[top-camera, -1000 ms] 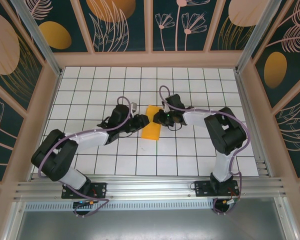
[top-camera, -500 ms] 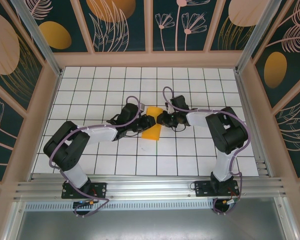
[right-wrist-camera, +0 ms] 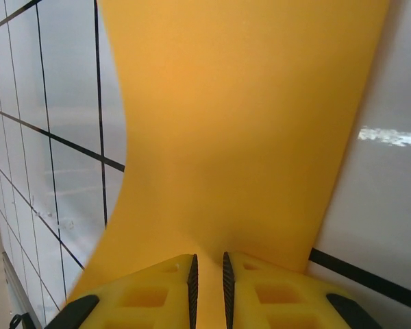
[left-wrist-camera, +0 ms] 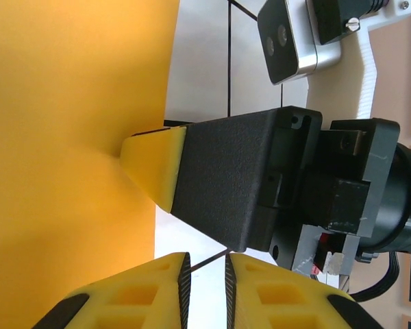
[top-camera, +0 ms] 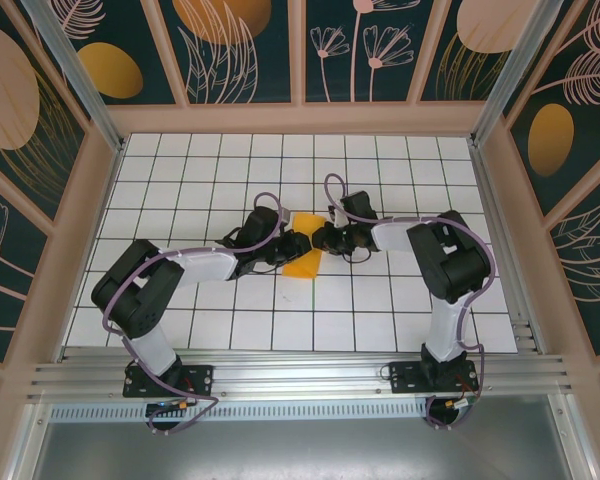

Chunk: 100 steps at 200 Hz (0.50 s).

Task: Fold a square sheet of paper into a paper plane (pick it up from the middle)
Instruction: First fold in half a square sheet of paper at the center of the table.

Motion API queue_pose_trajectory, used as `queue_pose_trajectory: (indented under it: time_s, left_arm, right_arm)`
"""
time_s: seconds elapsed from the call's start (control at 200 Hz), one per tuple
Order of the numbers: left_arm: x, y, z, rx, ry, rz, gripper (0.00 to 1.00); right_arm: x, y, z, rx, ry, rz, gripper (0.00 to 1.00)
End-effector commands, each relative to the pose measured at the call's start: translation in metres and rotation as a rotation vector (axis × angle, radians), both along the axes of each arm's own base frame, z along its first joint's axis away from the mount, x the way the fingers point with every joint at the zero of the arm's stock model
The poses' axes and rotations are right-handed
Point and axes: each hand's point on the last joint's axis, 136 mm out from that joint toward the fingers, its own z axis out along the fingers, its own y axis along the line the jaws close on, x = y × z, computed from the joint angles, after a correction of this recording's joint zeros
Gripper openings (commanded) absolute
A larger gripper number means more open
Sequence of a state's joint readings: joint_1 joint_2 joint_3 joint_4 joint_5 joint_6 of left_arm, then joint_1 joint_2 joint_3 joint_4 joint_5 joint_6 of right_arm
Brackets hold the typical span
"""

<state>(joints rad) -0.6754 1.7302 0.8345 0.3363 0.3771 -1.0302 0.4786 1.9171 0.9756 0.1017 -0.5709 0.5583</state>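
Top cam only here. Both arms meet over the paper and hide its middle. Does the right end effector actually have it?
Observer: No. In the right wrist view the paper runs straight into the narrow slit of the right end effector, but isn't pinched there.
Operator: Left one gripping?
Observer: Doesn't look like it. In the left wrist view the slit of the left end effector shows bare table, no paper. The paper sits off to one side.
Operator: Paper lying flat?
Observer: Probably not. In the right wrist view one side edge curves in toward the gripper, so it looks bowed.
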Motion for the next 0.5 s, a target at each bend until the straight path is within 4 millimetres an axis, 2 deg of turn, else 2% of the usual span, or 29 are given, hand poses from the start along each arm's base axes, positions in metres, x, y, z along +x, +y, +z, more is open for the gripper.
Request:
queue_pose_trajectory:
  time_s: [0.0,0.285,0.495]
  left_arm:
    - [0.001,-0.004,-0.003,0.009,0.003,-0.006,0.23]
    - [-0.001,-0.005,-0.011,0.019,0.022,-0.016,0.23]
    - [-0.004,-0.001,-0.037,0.089,0.070,-0.023,0.20]
  right_arm:
    - [0.004,0.006,-0.003,0.022,-0.007,0.024,0.20]
    - [0.005,0.009,0.003,0.028,-0.016,0.040,0.21]
    - [0.010,0.007,0.025,0.040,-0.057,0.019,0.21]
